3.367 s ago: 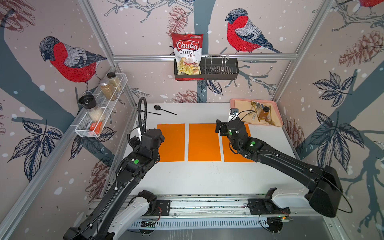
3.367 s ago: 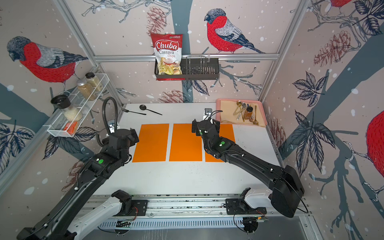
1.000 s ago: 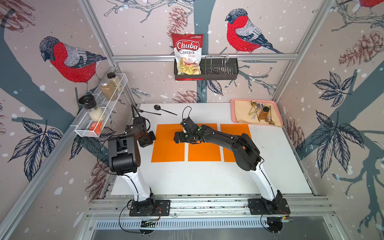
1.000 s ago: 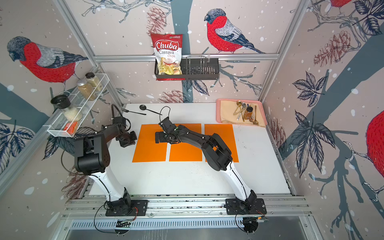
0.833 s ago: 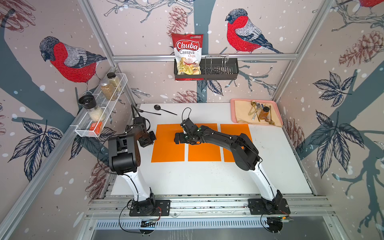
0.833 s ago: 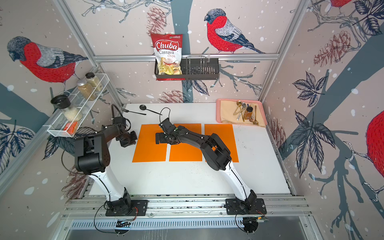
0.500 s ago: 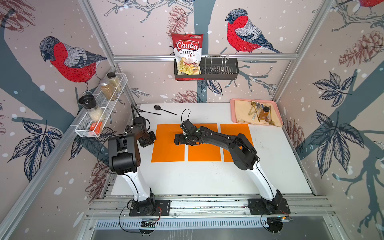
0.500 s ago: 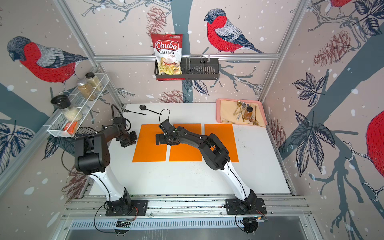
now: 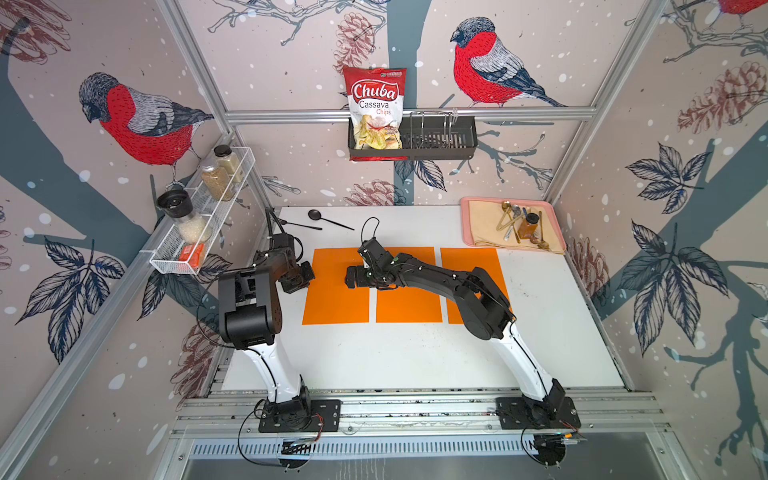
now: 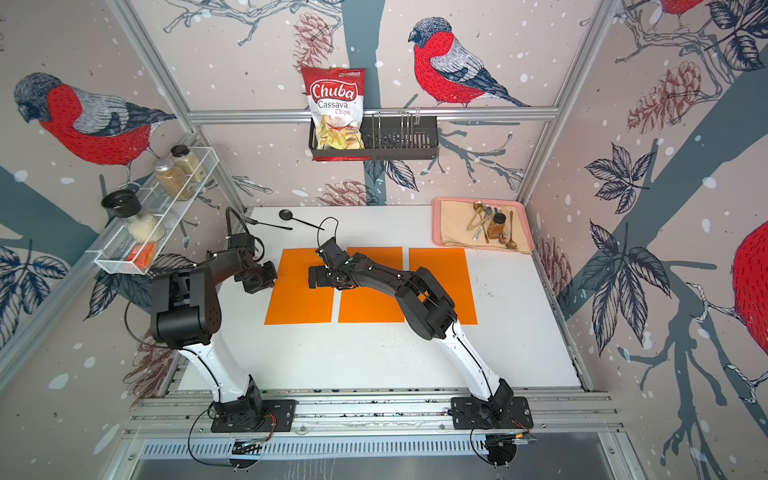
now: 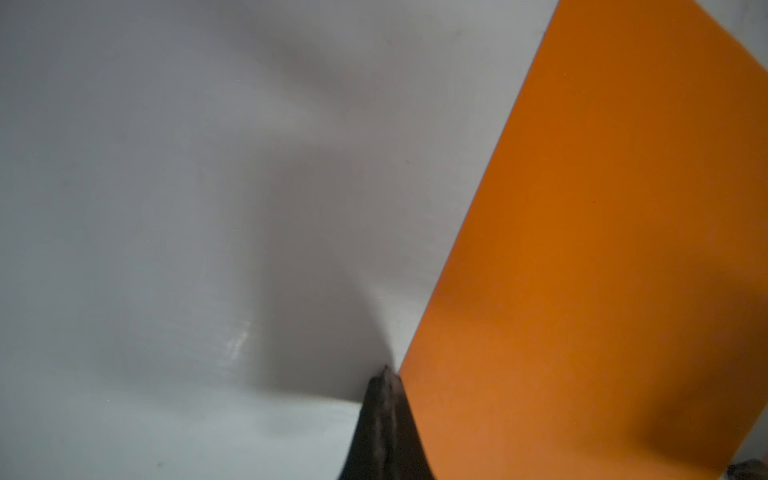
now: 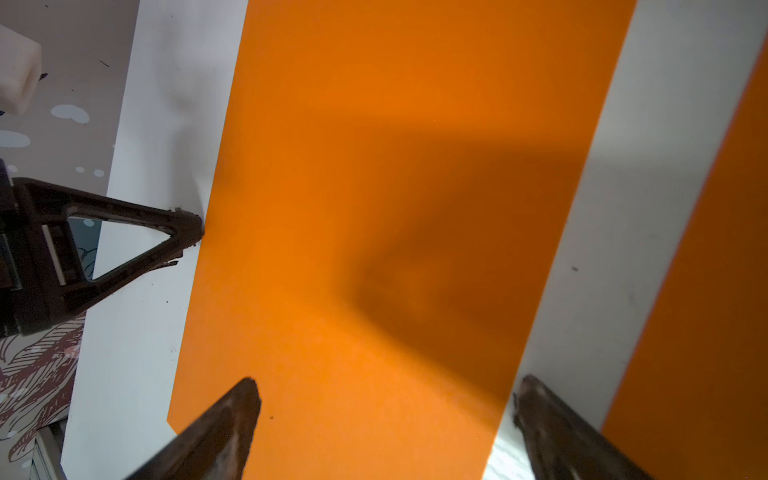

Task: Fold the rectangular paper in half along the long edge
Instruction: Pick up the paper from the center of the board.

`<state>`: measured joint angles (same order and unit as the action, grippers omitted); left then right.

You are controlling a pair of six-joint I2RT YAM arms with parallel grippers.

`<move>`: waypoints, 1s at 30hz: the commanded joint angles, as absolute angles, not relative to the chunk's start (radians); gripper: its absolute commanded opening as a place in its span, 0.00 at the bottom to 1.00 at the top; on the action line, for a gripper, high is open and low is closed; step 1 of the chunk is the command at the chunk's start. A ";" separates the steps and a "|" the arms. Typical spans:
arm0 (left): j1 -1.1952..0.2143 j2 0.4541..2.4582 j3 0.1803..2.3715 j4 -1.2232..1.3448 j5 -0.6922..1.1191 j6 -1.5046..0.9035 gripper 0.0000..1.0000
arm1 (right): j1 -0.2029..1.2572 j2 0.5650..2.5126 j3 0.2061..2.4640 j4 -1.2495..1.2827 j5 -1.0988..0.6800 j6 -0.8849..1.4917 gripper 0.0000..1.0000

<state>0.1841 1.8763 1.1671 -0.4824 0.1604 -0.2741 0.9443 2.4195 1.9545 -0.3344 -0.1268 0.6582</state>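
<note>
Holding cutlery (image 9: 508,219) and jar (image 9: 531,226), pink tray (image 9: 464,227) — left end effector (image 11: 385,376) together, right end effector (image 12: 387,382) apart.

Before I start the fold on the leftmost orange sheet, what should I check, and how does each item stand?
1. Left hand shut, tip at the outer long edge of the leftmost sheet: ok.
2. Left hand's tip under that edge: cannot tell.
3. Right hand open, fingers spread across the same sheet's width: ok.
4. Right hand pressing the sheet down: cannot tell.
5. Sheet flat, no crease yet: ok.
6. Middle sheet lies apart, white table showing between: ok.
</note>
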 commanded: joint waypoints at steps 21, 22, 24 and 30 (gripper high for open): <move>0.130 1.896 1.157 -0.508 0.175 -0.270 0.00 | 0.937 2.441 1.914 -0.280 -0.225 0.715 0.98; 0.128 1.897 1.157 -0.508 0.173 -0.270 0.00 | 0.936 2.438 1.908 -0.271 -0.230 0.718 0.98; 0.123 1.899 1.158 -0.511 0.166 -0.268 0.00 | 0.931 2.428 1.886 -0.243 -0.246 0.727 0.98; 0.110 1.901 1.157 -0.514 0.153 -0.267 0.00 | 0.914 2.405 1.812 -0.144 -0.305 0.766 0.98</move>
